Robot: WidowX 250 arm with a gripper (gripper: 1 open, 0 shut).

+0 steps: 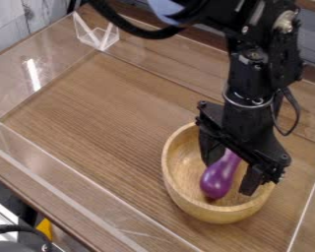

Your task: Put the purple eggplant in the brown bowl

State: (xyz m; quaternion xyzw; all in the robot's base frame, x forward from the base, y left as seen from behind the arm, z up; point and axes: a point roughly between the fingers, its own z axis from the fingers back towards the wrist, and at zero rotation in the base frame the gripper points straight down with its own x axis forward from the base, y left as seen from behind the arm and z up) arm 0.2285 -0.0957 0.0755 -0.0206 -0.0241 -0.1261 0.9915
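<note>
The purple eggplant point(220, 176) lies inside the brown bowl point(184, 190), but the widest thing in view is the wooden surface point(107, 103), a brown grained board that fills most of the picture. A clear plastic wall runs round it, with a small clear bracket point(97, 32) standing at the far left corner. Next in size is the black robot arm point(259, 59), which comes in from the top of the frame and hangs over the bowl with its wrist pointing straight down. The bowl sits at the near right part of the surface, round, light brown and thick-rimmed, with the grain showing on its inner wall. The gripper point(232, 167) reaches down into the bowl's right half. Its black fingers point(264, 175) stand spread wide apart, one at the eggplant's upper left and one to its right, and neither seems to press on it. The eggplant rests on the bowl's inner floor, glossy and tilted, its rounded fat end low and towards the front, its narrow end up under the gripper where the stem tip is hidden. It lies around the bowl's middle, between the two fingers, released from them.
</note>
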